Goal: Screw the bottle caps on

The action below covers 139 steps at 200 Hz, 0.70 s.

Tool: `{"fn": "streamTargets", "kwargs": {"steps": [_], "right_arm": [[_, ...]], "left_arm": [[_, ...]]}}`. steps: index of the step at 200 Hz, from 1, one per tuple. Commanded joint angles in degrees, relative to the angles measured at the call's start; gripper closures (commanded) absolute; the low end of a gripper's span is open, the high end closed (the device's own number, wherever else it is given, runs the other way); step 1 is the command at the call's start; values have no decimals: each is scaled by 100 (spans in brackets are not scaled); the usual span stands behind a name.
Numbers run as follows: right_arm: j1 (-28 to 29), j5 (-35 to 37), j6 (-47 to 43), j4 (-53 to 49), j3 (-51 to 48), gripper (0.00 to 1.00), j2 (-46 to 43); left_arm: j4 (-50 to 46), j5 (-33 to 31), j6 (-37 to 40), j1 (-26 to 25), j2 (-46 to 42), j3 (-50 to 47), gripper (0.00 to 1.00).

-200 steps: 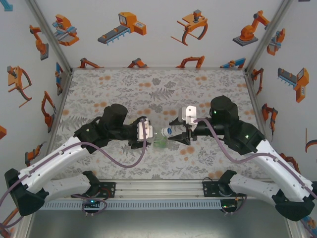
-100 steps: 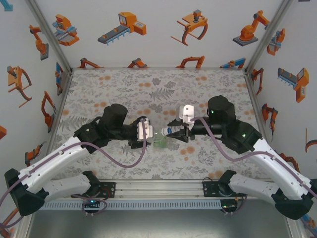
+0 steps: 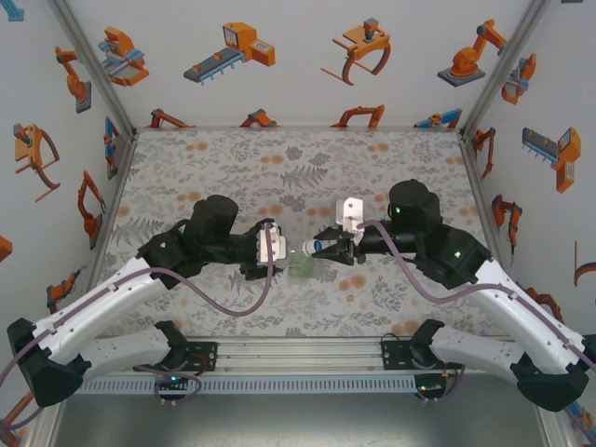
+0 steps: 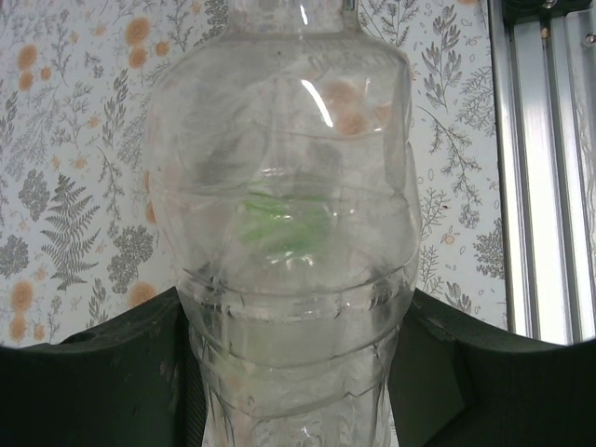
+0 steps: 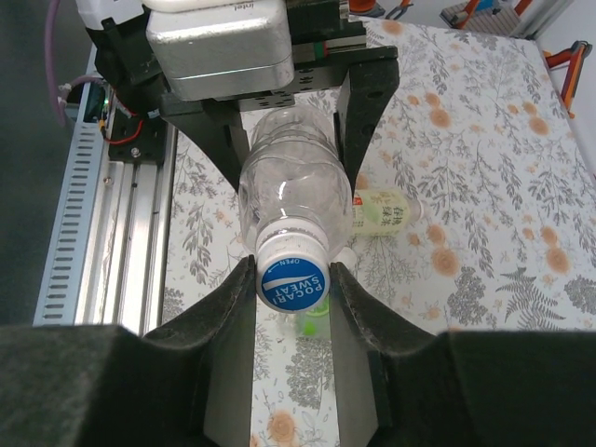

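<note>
- clear bottle [image 3: 298, 251], top view: held level over mid-desk, toward its near edge, by left claw [image 3: 284, 256]; right claw [image 3: 321, 247] has edged up to its mouth.
- left wrist: that claw is clenched on the bottle's body.
- right wrist: jaws, just narrowed, pinch blue cap [image 5: 291, 270] on the neck; twisting can likely begin.

bright even light, soft shadows, glare streak on the bottle [image 4: 289, 233].
</note>
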Motion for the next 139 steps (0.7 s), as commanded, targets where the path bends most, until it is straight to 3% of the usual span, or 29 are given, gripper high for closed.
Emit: {"fn": "streamTargets", "kwargs": {"steps": [1,7,69,139], "right_arm": [[59,-151,-344,-21,95,96,-61],[60,-200,-469,-51,104,100,-89],[240,-502,-2199,-394,151,100,-391],[366,-922,-2656,-409,352,100,-560]], "left_arm": [[52,417,-55,-15,-140,244,100],[31,484,-54,-15,-144,278,100],[-110,1234,-139,-2,-145,544,100],[-263,2261,-394,230,25,806,100]]}}
